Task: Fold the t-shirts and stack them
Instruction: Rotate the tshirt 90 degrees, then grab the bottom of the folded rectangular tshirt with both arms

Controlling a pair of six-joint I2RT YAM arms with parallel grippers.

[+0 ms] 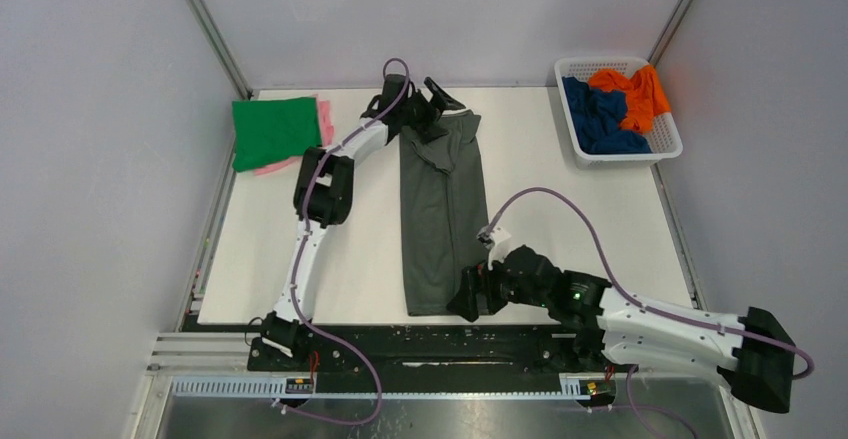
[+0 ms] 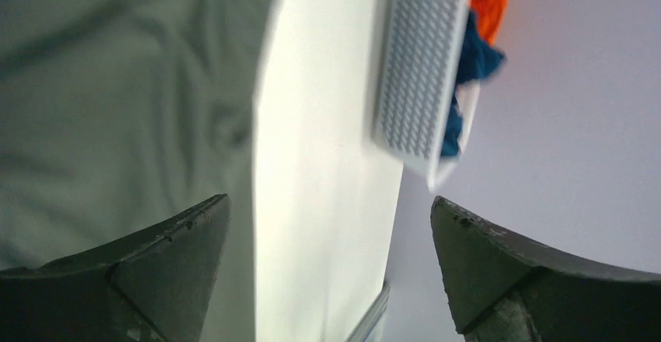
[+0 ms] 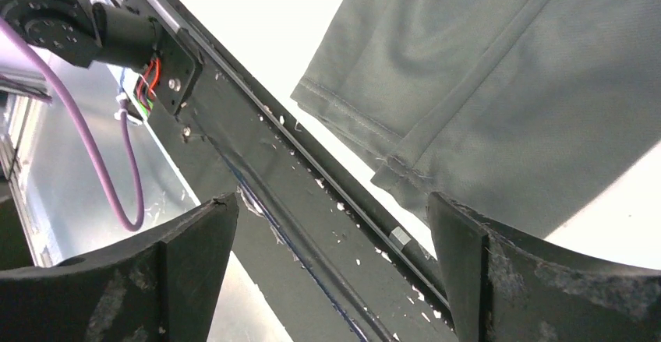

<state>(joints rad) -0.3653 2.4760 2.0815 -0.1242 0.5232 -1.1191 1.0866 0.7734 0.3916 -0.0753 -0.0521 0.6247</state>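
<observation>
— Where do the end effectors sit?
— The left end effector (image 1: 437, 101), fingers wide apart and empty, is at the twelve-o'clock end of the long dark grey cloth t-shirt (image 1: 440, 209). The right end effector (image 1: 468, 297), equally wide, is at its six-o'clock hem.
— The rest?
— A folded green t-shirt (image 1: 272, 131) lies over a pink t-shirt (image 1: 324, 117) at ten o'clock. An orange t-shirt (image 1: 640, 94) and a navy t-shirt (image 1: 598, 119) are in the white lattice basket (image 1: 628, 157) at two o'clock.

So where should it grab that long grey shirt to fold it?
Likely the near hem, from the front edge of the table: the dark grey shirt lies flat in a long strip, its hem beside the open right end effector.
</observation>
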